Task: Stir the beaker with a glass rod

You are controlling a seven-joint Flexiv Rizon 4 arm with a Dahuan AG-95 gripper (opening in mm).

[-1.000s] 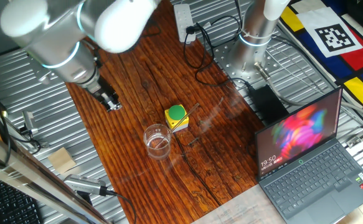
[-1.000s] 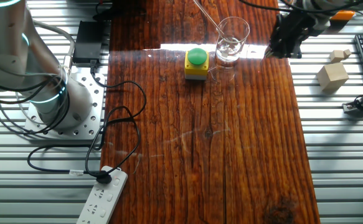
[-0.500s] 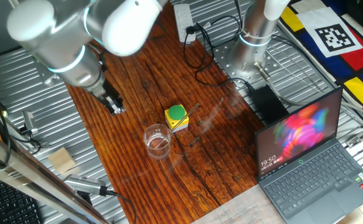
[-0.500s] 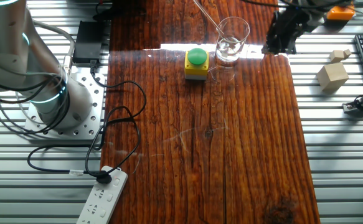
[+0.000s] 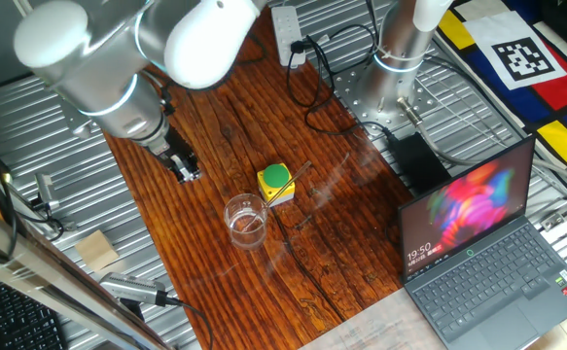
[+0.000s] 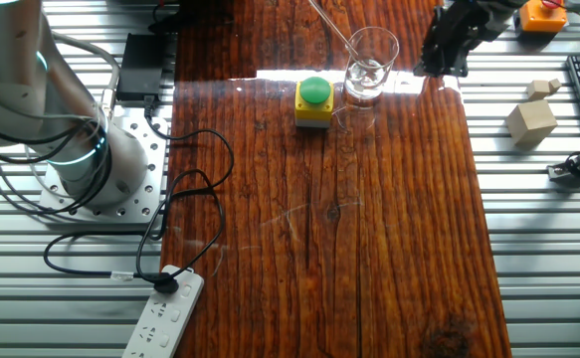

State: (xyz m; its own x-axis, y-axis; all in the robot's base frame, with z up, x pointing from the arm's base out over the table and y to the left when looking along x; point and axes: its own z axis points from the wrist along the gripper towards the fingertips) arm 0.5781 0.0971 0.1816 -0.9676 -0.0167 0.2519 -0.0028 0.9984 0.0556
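Observation:
The beaker (image 5: 246,220) is a small clear glass cylinder standing upright on the wooden board next to the yellow button box (image 5: 276,183). The glass rod (image 5: 290,185) rests in it, leaning out over the box. In the other fixed view the beaker (image 6: 371,65) holds the rod (image 6: 331,25) slanting up to the left. My gripper (image 5: 188,174) hangs over the board a beaker's width from the beaker, not touching it. Its dark fingers look close together and hold nothing. It also shows at the board's top right in the other fixed view (image 6: 437,68).
An open laptop (image 5: 478,243) sits at the board's corner. A thin dark cable (image 5: 307,267) runs across the wood's edge from the power strip. The arm's base (image 6: 81,169), a power strip (image 6: 165,313) and wooden blocks (image 6: 530,119) lie on the metal table around the board.
My gripper has moved only a little toward the beaker. The beaker, rod and button box have not moved.

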